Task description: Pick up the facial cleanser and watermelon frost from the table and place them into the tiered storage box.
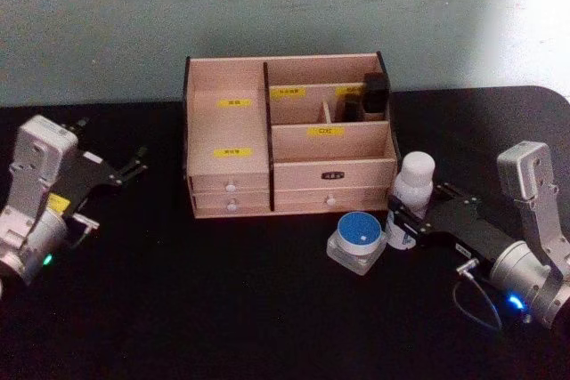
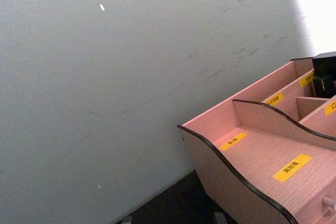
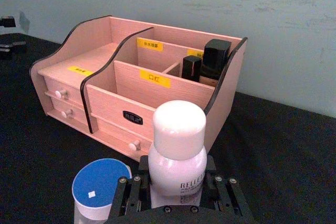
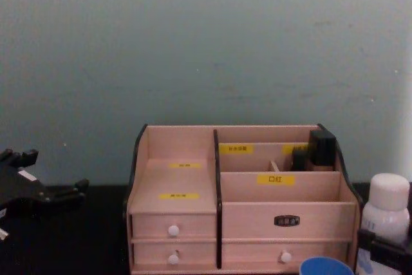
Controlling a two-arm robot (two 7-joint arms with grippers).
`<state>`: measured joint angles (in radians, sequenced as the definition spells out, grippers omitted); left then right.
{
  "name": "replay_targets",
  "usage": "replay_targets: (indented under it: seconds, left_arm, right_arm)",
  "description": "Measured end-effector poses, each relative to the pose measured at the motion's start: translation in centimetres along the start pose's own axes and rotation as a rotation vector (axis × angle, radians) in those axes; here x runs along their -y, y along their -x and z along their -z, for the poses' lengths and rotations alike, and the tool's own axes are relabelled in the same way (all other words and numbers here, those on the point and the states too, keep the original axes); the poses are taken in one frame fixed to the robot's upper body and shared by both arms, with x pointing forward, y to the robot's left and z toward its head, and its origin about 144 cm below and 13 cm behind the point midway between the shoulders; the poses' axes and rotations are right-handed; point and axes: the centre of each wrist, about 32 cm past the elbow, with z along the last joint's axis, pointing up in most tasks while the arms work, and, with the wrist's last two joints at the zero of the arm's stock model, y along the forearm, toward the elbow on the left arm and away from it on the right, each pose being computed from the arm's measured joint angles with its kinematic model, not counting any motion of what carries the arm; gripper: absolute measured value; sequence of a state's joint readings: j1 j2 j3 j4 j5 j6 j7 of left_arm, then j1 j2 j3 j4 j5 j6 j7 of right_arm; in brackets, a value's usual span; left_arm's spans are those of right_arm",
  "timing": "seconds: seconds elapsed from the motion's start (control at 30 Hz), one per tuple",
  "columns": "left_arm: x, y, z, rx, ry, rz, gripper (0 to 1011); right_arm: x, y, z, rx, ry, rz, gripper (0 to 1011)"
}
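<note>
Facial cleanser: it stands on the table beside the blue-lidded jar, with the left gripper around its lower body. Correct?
No. It is the right gripper around the facial cleanser, as the right wrist view shows; the left gripper is parked far left.

Upright white facial cleanser (image 1: 412, 189) beside blue-lidded watermelon frost (image 1: 358, 238), just before wooden tiered storage box (image 1: 334, 171).

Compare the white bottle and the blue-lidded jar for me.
The bottle is tall and narrow; the jar is squat and wide. The bottle has a white cap, the jar a blue lid. The right gripper is closed around the bottle; the jar stands unheld beside it. Both stand upright on the black table, in front of the wooden box.
</note>
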<state>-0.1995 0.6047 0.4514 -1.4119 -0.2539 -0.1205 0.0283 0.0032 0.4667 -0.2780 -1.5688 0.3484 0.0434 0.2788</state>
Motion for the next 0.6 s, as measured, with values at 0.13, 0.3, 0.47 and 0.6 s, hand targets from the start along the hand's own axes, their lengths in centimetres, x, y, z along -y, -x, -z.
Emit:
replay_targets:
  seconds: [0.13, 0.3, 0.47, 0.6]
  left_arm:
    - [0.00, 0.00, 0.00, 0.000, 0.000, 0.000, 1001]
    - [0.00, 0.00, 0.00, 0.000, 0.000, 0.000, 1001]
    - [0.00, 0.00, 0.00, 0.000, 0.000, 0.000, 1001]
    - [0.00, 0.00, 0.00, 0.000, 0.000, 0.000, 1001]
  right_arm:
    - [0.01, -0.01, 0.00, 0.000, 0.000, 0.000, 596]
    - [0.01, -0.02, 0.00, 0.000, 0.000, 0.000, 596]
    - [0.17, -0.03, -0.12, 0.002, -0.004, -0.002, 596]
    - [0.95, -0.15, -0.93, 0.016, -0.020, -0.018, 596]
